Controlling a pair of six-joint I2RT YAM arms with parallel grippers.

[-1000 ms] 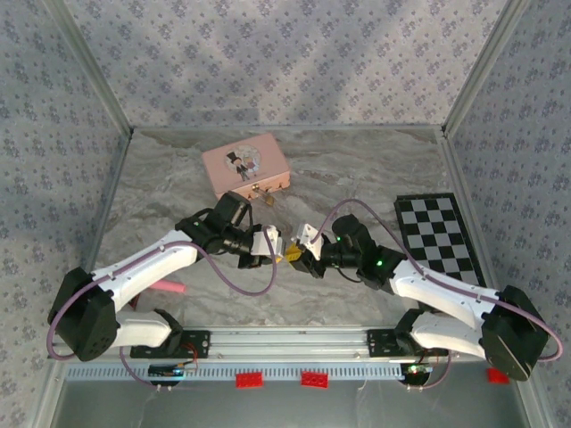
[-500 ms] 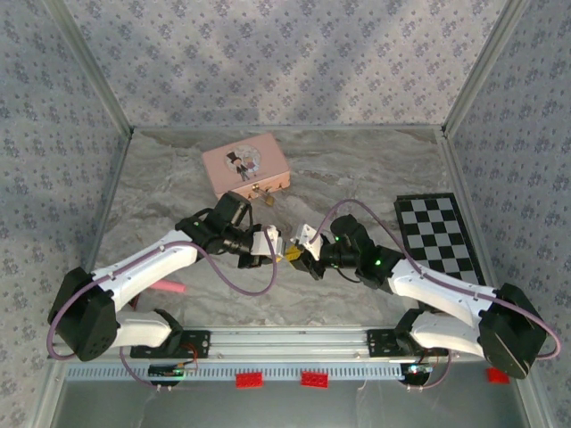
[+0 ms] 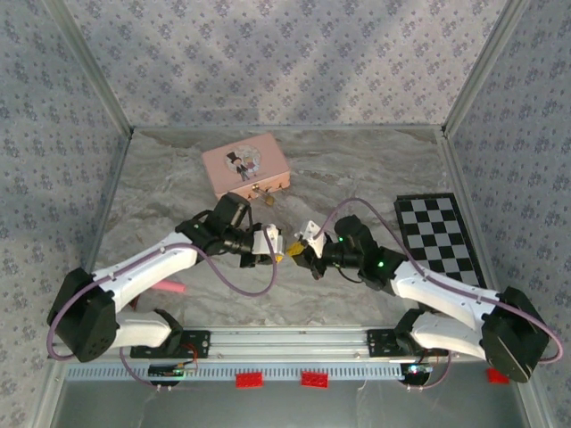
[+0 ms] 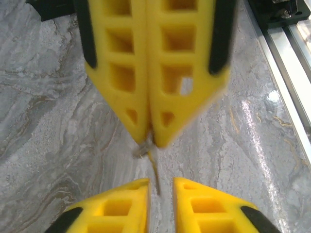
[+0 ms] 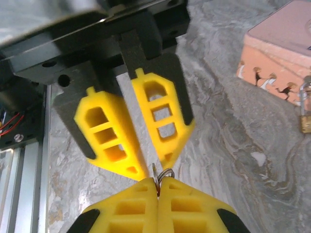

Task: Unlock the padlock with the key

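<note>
Right hand [image 5: 158,183] pinches the small thin metal key [image 5: 164,173] by its ring; left hand [image 4: 160,182], narrowly parted around the blade, should close squarely before the right lets go.

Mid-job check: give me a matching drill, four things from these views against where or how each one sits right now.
1 padlock
2 key
3 left claw
4 checkered mat

A flat on the right of the table
B pinched in the shut right claw
C hanging at the front of the pink box
D slightly open, tip to tip with the right claw

Pairs: 1-C, 2-B, 3-D, 4-A
</note>
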